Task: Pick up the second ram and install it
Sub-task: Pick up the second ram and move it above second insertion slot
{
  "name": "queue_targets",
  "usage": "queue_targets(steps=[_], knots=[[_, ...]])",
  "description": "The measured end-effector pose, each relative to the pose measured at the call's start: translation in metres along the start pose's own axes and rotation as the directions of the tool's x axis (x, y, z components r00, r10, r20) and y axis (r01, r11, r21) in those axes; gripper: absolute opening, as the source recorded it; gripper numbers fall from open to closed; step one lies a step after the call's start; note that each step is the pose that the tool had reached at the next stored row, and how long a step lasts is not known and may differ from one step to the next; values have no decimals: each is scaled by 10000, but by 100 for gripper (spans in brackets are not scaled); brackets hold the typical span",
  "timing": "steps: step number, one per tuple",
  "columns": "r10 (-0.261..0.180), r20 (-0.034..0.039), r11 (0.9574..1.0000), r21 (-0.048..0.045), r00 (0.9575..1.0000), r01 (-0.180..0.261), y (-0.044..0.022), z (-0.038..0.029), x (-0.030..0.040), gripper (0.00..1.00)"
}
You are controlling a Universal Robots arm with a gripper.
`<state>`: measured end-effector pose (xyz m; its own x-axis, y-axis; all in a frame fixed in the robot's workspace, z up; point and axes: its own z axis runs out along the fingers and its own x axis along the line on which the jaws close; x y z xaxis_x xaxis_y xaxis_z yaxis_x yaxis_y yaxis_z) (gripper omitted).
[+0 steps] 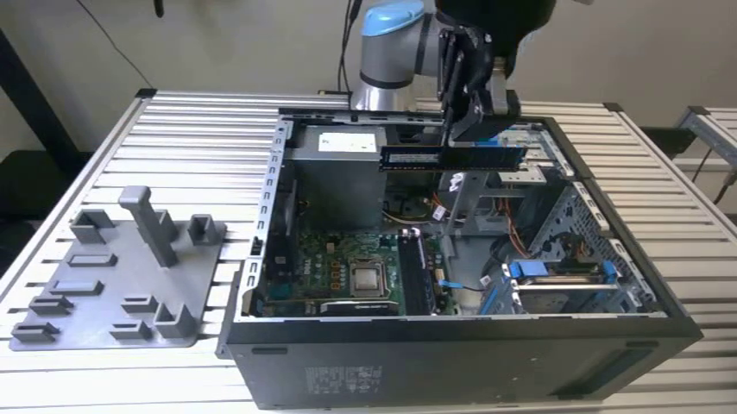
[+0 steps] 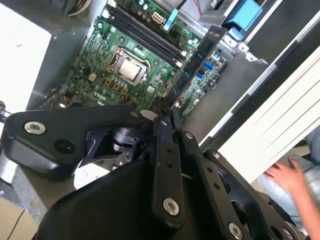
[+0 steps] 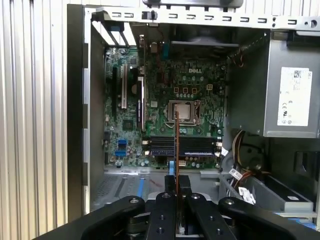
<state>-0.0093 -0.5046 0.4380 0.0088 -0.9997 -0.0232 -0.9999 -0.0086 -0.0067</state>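
Dark memory stick [image 1: 453, 157], pinched between my jaws, hangs level above the open computer case [image 1: 461, 345]. Carry step; seating it calls for lining up with the memory slots [image 1: 415, 276].

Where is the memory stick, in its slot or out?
Out. The hand holds the memory stick above the open computer case, off the motherboard.
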Motion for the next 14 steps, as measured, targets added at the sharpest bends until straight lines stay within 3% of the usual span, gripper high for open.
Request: queue_targets(steps=[7, 14], knots=[[-2, -1, 10000, -3, 10000, 2, -267, 2, 2, 14], [-2, -1, 10000, -3, 10000, 2, -287, 2, 2, 14]])
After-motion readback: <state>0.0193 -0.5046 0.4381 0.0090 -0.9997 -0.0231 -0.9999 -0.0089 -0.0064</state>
